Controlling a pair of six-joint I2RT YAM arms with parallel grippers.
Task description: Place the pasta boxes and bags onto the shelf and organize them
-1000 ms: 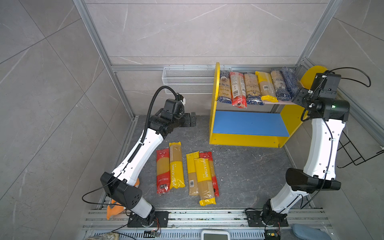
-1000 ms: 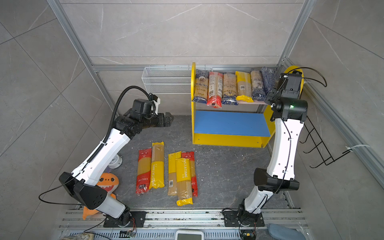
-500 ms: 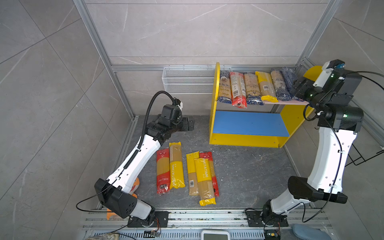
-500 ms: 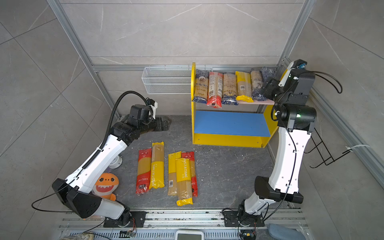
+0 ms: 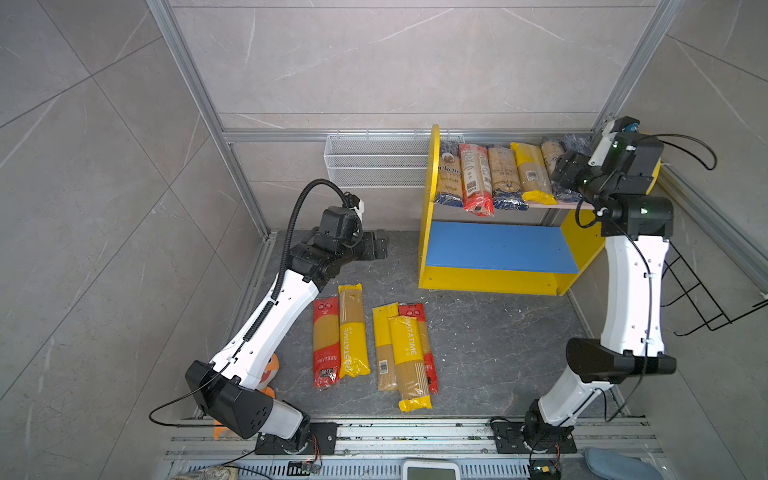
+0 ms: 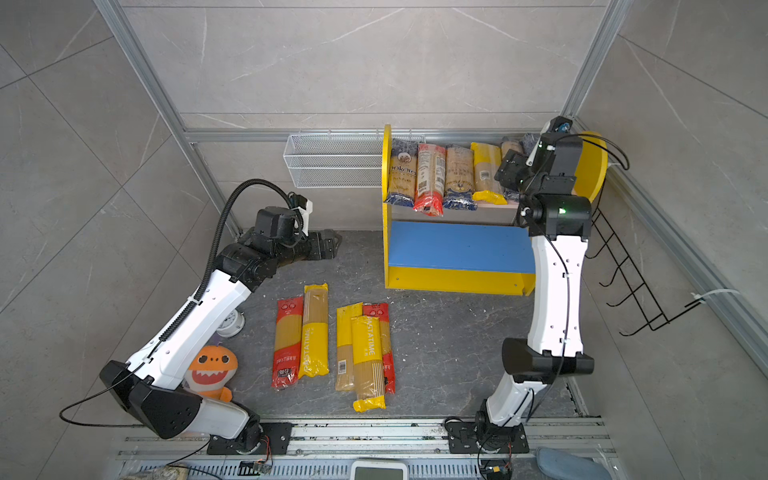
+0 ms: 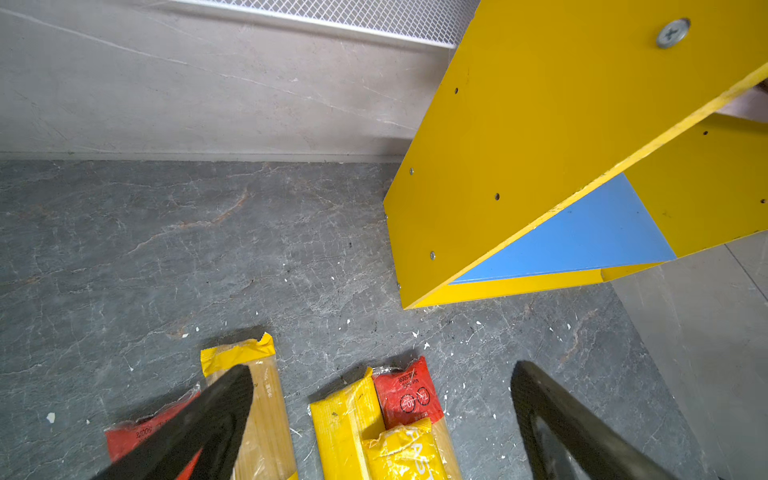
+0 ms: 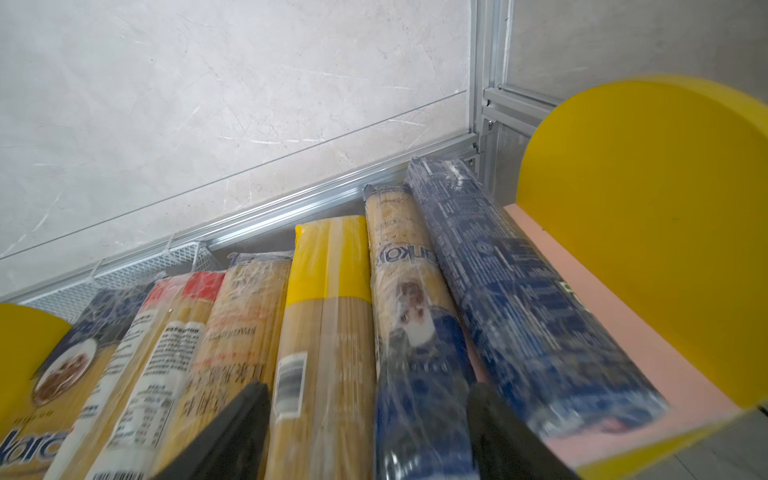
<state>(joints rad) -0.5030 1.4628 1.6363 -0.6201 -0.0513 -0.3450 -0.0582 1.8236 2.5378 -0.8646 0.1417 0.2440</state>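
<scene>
Fingers (image 8: 232, 436) spread apart on right gripper (image 5: 566, 171), clamped on nothing; lifted and drawn back within the last second from the right end of pink upper board (image 8: 615, 324). Dark blue pack (image 8: 519, 299) at rest there, last of six in the row, perhaps leaning on its neighbour, though too blurred to say. Placement on shelf (image 5: 428, 199) done, then. Left gripper (image 7: 382, 372) likewise spread, empty, eased a little nearer over far ends of five floor packs (image 5: 353, 332). Blue lower board (image 5: 498, 247) bare, likely next to fill.
</scene>
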